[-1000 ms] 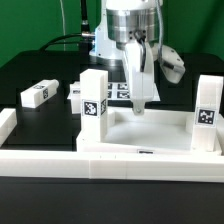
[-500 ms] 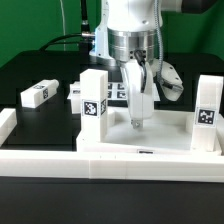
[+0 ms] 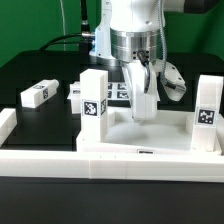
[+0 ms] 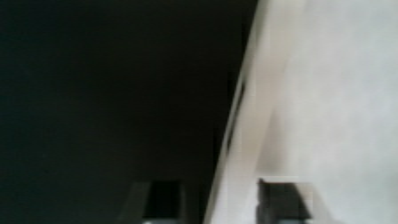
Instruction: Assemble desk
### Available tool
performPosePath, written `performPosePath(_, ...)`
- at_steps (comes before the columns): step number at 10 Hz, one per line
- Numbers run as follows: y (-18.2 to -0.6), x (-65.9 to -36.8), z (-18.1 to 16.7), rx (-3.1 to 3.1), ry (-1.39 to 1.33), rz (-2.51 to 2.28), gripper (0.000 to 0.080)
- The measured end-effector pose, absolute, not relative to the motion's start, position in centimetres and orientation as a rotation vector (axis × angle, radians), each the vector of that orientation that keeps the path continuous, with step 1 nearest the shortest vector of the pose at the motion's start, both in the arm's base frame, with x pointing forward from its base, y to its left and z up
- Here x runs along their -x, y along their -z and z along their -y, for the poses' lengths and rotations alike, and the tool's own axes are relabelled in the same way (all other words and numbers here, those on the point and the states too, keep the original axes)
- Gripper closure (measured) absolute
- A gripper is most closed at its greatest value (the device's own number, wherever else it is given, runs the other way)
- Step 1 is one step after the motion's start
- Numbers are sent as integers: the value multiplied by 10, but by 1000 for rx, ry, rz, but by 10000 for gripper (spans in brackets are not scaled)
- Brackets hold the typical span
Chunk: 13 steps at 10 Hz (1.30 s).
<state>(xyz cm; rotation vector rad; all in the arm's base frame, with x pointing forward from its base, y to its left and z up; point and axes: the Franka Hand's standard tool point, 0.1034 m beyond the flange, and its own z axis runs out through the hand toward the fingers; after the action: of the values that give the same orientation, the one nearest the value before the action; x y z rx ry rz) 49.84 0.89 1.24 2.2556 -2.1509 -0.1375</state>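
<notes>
my gripper (image 3: 140, 116) hangs straight down over the desk top (image 3: 165, 131), a smooth, matte white plastic tray, rectangular with a raised rim. two white block legs stand upright in its corners, one (image 3: 93, 97) on the exterior view's left and one (image 3: 207, 113) on its right, each wearing a black-and-white square tag. a third leg (image 3: 37, 95) lies flat on the black table (image 3: 30, 65), well apart from the tray. in front runs a long white border rail (image 3: 40, 160). in the wrist view my dark fingers (image 4: 162, 200) flank a thin pale edge, the rim (image 4: 231, 140) (blurred, so the fit is unclear). they stand narrow, but i cannot tell whether they are clamped on that rim.
</notes>
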Motion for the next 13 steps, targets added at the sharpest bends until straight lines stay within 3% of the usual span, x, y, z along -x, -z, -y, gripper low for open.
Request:
performPosePath(1,-13,-499,-7,-2253,130,2156,717)
performPosePath(11,-14,-500,-2,-2254,122,2156,722)
performPosePath(13,-14,-497,12,-2372,114,2030,722)
